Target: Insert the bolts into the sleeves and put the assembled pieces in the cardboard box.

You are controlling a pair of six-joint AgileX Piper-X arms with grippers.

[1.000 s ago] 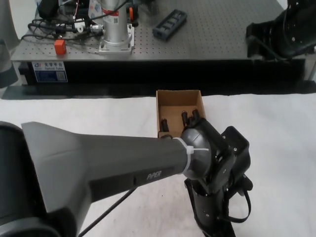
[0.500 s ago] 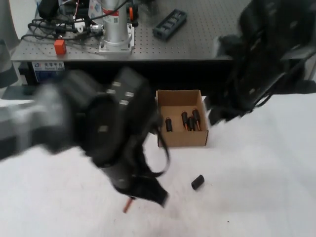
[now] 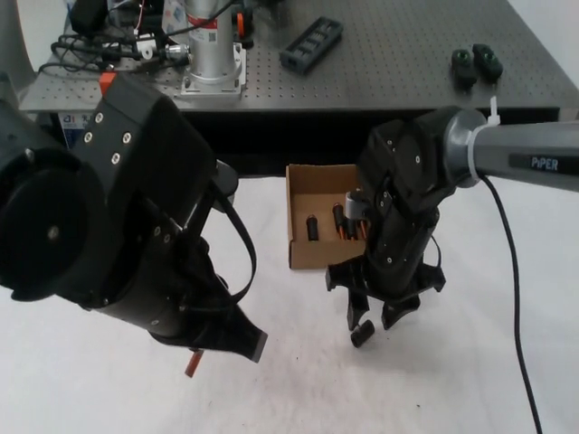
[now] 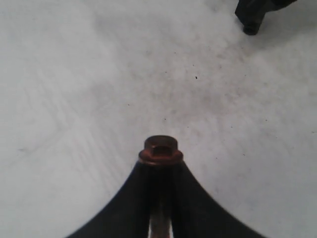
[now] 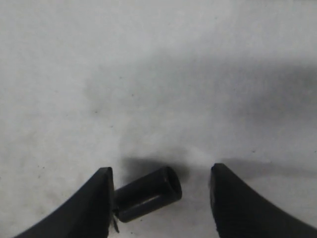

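My left gripper (image 4: 160,167) is shut on a copper-coloured bolt (image 4: 160,148), whose hex head sticks out past the fingertips above the white cloth. In the high view that bolt (image 3: 193,364) hangs under the big left arm at the front left. My right gripper (image 3: 374,318) stands open, fingers down on either side of a black sleeve (image 3: 363,334) lying on the cloth. In the right wrist view the sleeve (image 5: 147,193) lies on its side and touches one finger (image 5: 101,198). The cardboard box (image 3: 308,255) behind holds several assembled pieces.
A raised metal bench (image 3: 389,72) runs across the back with a silver post (image 3: 213,45), cables, an orange block (image 3: 108,80), a black tray (image 3: 310,42) and two dark knobs (image 3: 476,61). White cloth (image 3: 488,362) covers the front.
The left arm swung from the middle to the front left with the bolt in its gripper. The right arm came down from the back right and now straddles the sleeve.
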